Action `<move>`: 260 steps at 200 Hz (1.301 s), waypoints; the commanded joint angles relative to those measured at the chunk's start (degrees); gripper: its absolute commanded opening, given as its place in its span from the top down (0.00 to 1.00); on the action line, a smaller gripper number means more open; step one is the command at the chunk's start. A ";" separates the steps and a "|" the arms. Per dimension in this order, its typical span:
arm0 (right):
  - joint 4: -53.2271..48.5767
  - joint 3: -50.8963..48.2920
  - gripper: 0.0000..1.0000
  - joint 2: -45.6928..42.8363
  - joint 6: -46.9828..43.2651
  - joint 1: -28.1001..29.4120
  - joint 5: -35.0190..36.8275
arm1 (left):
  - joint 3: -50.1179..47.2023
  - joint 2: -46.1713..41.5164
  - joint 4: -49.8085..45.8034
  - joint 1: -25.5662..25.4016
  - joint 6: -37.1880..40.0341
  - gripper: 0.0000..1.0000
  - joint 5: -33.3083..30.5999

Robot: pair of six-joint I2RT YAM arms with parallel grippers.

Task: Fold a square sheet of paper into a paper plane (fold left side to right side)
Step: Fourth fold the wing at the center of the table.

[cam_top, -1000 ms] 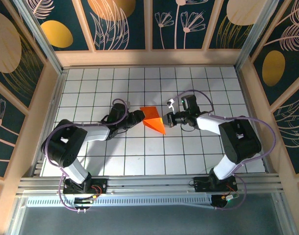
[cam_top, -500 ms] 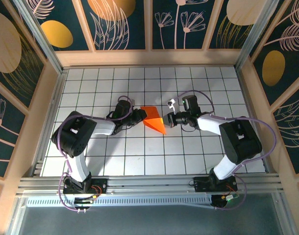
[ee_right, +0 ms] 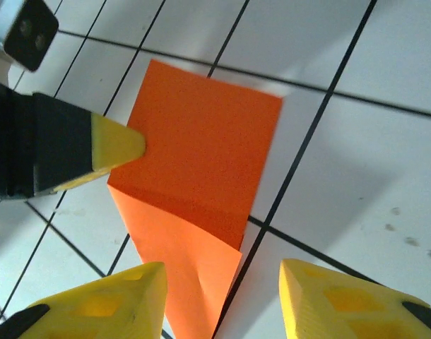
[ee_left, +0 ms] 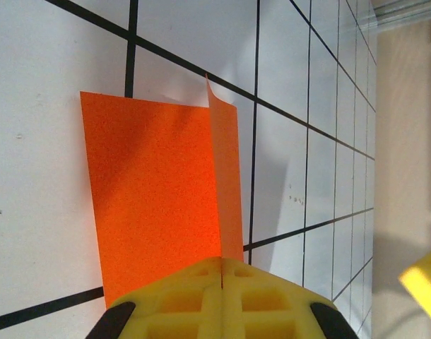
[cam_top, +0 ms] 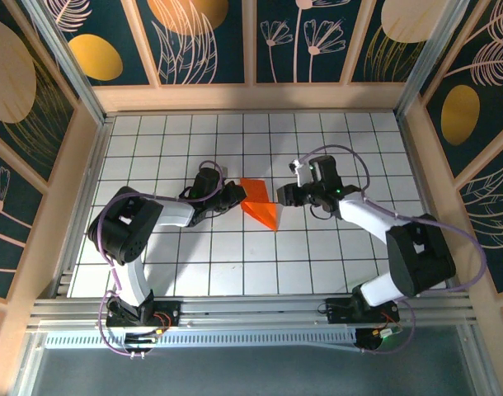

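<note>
The orange paper (cam_top: 260, 208) lies near the middle of the gridded white surface (cam_top: 194, 264), folded into a wedge with its point toward the arm bases. The left hand (cam_top: 237, 196) meets it from the left. In the left wrist view this hand (ee_left: 221, 265) has its yellow fingers pressed together, pinching the near edge of the paper (ee_left: 159, 183), and a narrow flap stands up along a crease. The right wrist view shows the left hand's tip (ee_right: 120, 145) touching the paper (ee_right: 201, 169) at its side edge. The right hand (ee_right: 222, 282) is partly open and holds nothing, its fingers (ee_right: 124, 289) raised clear of the paper, off to its right.
</note>
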 commanded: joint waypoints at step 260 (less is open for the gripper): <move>-9.83 10.73 0.60 19.17 11.62 30.70 47.70 | 1.40 -2.30 -1.23 -0.49 -0.86 1.00 1.24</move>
